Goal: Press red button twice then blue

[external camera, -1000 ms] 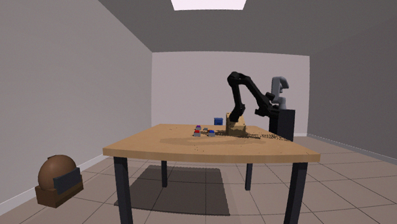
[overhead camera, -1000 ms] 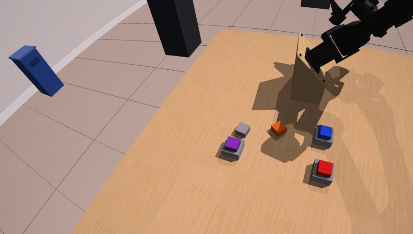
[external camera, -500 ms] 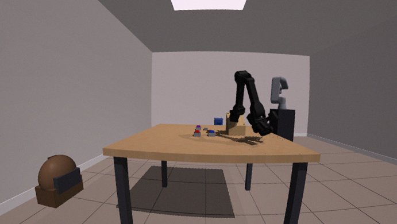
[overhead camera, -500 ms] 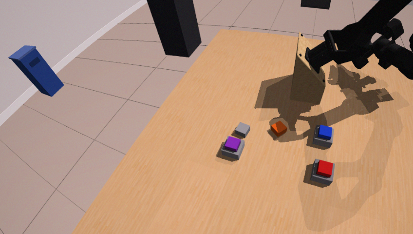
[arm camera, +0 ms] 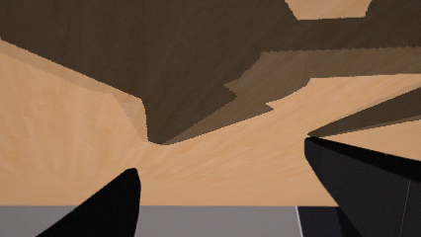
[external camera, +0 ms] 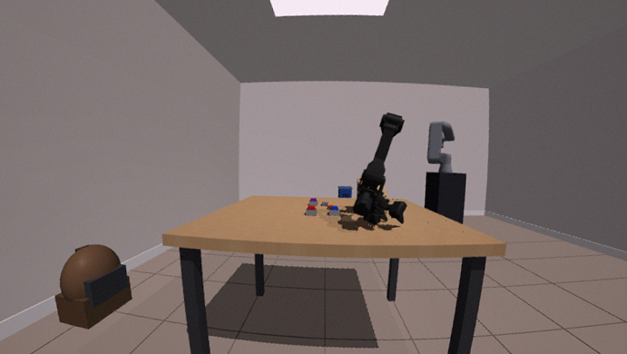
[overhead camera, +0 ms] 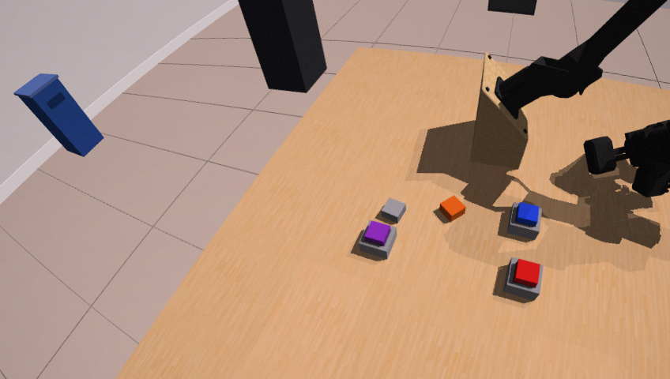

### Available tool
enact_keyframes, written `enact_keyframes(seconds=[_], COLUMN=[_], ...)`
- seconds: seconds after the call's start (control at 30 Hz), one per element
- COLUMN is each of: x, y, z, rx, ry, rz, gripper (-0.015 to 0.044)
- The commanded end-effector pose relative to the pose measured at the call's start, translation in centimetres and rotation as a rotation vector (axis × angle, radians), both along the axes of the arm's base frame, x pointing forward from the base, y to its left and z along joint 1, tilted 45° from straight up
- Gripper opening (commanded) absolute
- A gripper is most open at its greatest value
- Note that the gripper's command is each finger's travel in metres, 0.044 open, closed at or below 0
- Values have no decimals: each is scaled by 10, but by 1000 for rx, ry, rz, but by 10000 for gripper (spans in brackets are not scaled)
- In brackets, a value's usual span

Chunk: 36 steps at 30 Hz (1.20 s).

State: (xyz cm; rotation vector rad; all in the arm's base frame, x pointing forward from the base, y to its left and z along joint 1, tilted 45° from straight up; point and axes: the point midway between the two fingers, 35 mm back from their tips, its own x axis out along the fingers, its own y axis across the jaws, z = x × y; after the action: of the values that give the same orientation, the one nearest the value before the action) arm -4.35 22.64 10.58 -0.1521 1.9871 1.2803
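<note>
The red button point(overhead camera: 527, 272) point(external camera: 311, 208) sits on a grey base, its cap raised. The blue button point(overhead camera: 528, 214) point(external camera: 332, 208) stands behind it in the top view, its cap also raised. My gripper point(arm camera: 222, 161) is open, with nothing between its fingers. In the top view, the wrist end of the arm hangs over the table to the right of the blue button, partly outside the frame, and the fingertips are hard to make out. Neither button shows in the wrist view. Nothing touches the red or blue button.
A purple button point(overhead camera: 377, 233) point(external camera: 313, 200) stands at the left, with a grey block point(overhead camera: 393, 209) just behind it. An orange block point(overhead camera: 452, 208) lies between the purple and blue buttons. The wooden arm mount point(overhead camera: 498, 136) stands behind them. The table point(overhead camera: 282, 281) point(external camera: 259, 225) carries everything.
</note>
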Motion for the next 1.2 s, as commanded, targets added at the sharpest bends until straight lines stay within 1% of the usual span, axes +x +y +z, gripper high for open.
enact_keyframes(seconds=[0.0,0.2,0.37,0.53,0.73,0.87,0.97,1.03,1.17], x=[53,123,180,234,288,315,327,329,330], y=[6,5,-12,-43,-97,-141,-169,-177,-178], z=[-5,-8,-11,-16,-23,-29,-33,-34,-34], rx=[-49,-26,-10,3,15,23,26,27,27], ry=[-41,-71,-97,-123,-155,-178,-191,-195,-195], rz=[-191,-351,-480,-608,-760,-860,-916,-932,-934], gripper=[400,400,400,400,400,400,400,400,400])
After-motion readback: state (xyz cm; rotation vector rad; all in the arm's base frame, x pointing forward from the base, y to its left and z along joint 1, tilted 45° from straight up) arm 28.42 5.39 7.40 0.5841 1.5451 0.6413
